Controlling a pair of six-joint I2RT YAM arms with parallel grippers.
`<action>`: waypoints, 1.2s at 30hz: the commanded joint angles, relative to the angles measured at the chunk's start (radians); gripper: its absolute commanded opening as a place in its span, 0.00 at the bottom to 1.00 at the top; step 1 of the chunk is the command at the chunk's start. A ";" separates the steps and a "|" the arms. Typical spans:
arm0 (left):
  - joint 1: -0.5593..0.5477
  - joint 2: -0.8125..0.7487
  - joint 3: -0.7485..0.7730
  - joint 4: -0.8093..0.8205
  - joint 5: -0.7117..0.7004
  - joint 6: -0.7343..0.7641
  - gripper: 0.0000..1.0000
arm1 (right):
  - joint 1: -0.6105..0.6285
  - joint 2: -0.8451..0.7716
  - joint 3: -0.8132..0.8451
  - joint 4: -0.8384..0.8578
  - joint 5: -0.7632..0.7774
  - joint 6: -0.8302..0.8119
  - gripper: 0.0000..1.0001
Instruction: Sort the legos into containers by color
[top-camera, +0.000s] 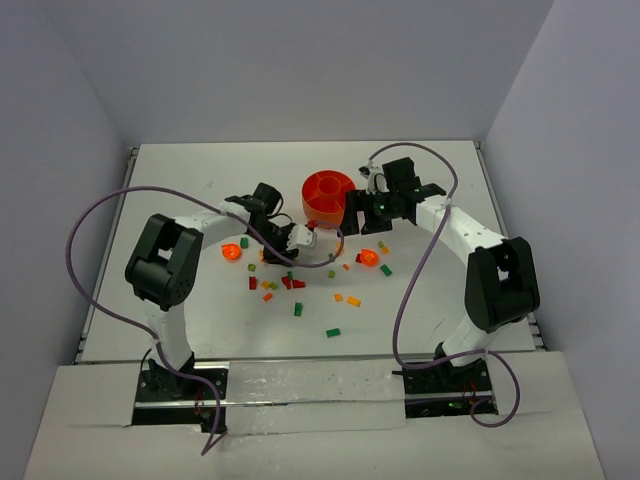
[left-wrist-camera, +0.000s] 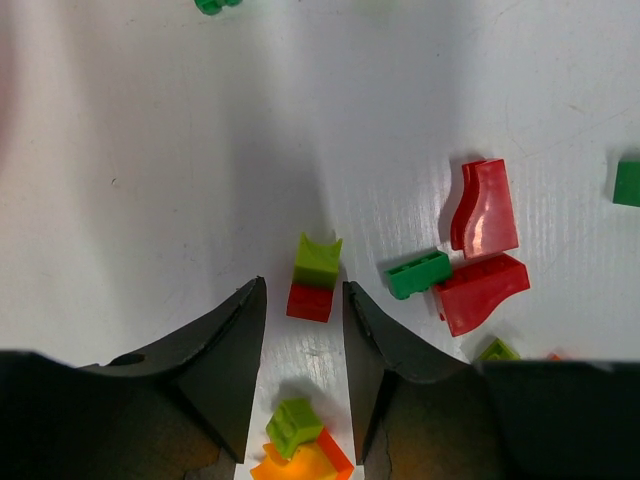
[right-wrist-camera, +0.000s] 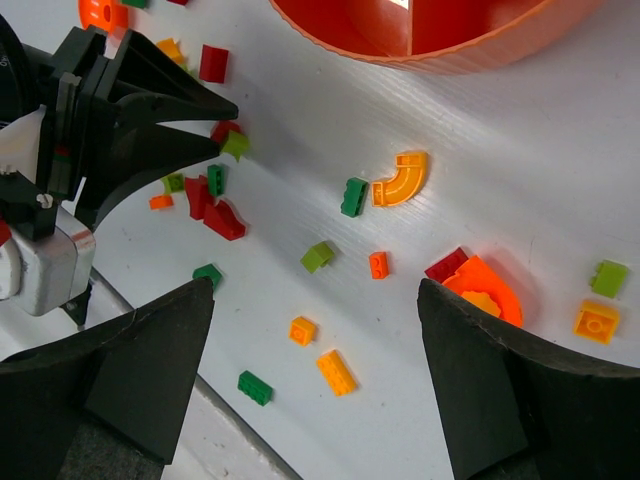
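Left gripper (left-wrist-camera: 304, 292): jaws part-spread, flanking 1 red brick (left-wrist-camera: 309, 303), not touching it.
Right gripper (right-wrist-camera: 315, 290): spread wide above scattered legos (right-wrist-camera: 318, 257), near bowl (right-wrist-camera: 470, 52).

Legos (top-camera: 333, 332) scattered on table beside orange bowl (top-camera: 322, 214).

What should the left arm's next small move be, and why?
Probably close the left fingers on the red brick. In the left wrist view it lies between the fingertips, a lime piece touching its far side. A slim gap shows on each side, so nothing looks gripped yet.
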 joint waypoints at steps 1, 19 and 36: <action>-0.011 0.018 0.047 -0.027 -0.002 0.022 0.46 | -0.009 -0.042 -0.006 -0.002 -0.016 -0.015 0.89; -0.017 -0.162 -0.020 0.075 0.005 -0.143 0.06 | -0.011 -0.092 -0.092 0.085 -0.106 0.041 0.88; -0.163 -0.479 -0.142 0.149 -0.238 -0.659 0.00 | 0.075 -0.035 -0.061 0.411 -0.324 0.414 0.84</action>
